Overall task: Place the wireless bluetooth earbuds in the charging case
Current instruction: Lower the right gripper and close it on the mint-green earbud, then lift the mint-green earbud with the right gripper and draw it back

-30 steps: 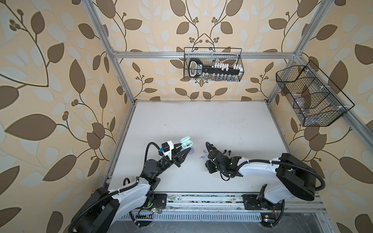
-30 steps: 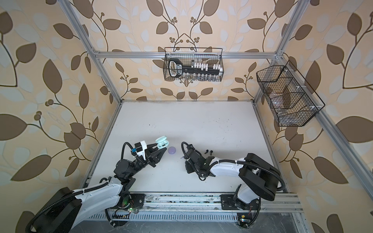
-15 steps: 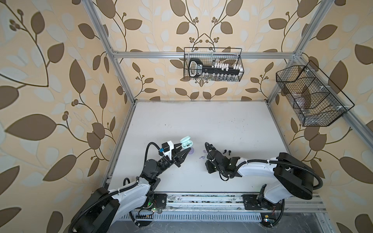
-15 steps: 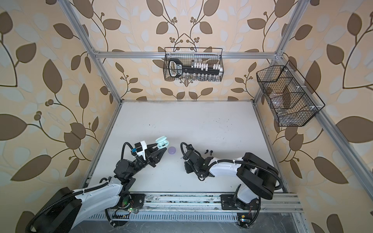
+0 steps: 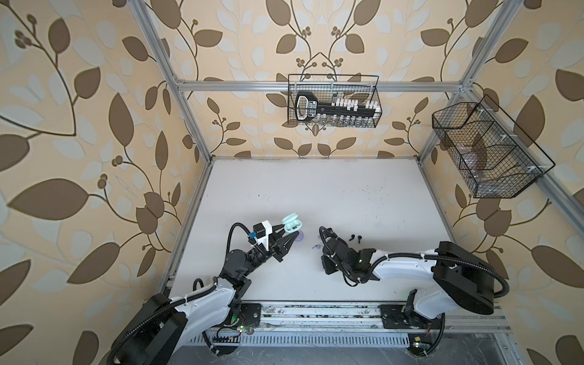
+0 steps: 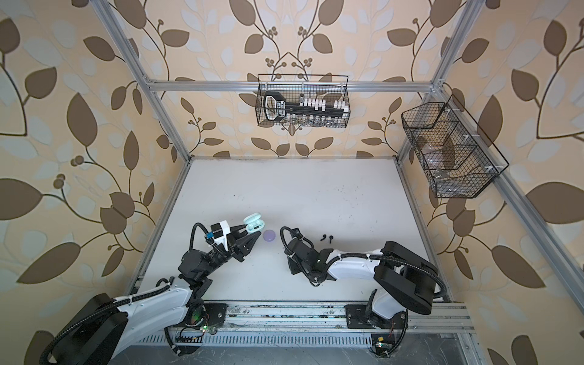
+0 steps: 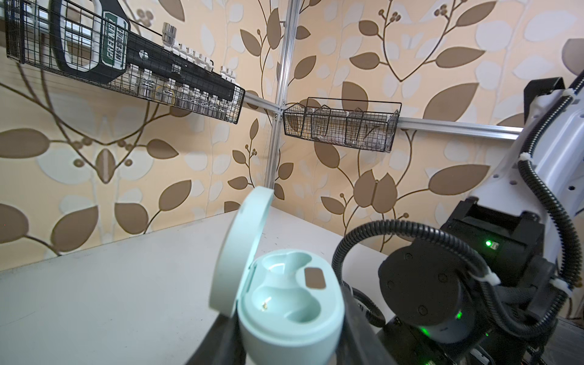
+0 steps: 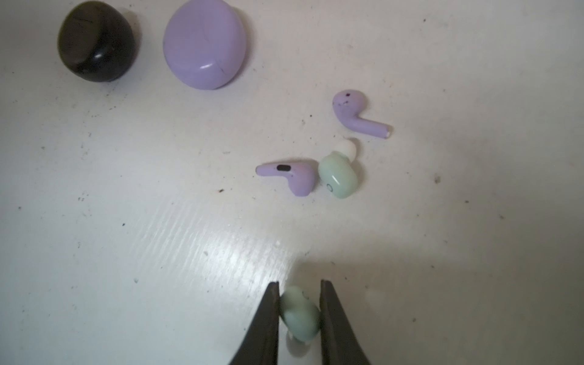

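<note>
Two claws busy | my left claw (image 5: 289, 231) holds the open mint case (image 7: 290, 328) up for filling | my right claw (image 8: 299, 282) pinches one mint earbud (image 8: 300, 313) to carry over

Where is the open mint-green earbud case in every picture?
Both top views: the open mint-green plastic charging case sits left of centre, between the left fingers.
Left wrist: the case close up, lid raised.
Right wrist: not in it.
Landmark: the round lavender plastic case, beside it in both top views, also in the right wrist view.
</note>
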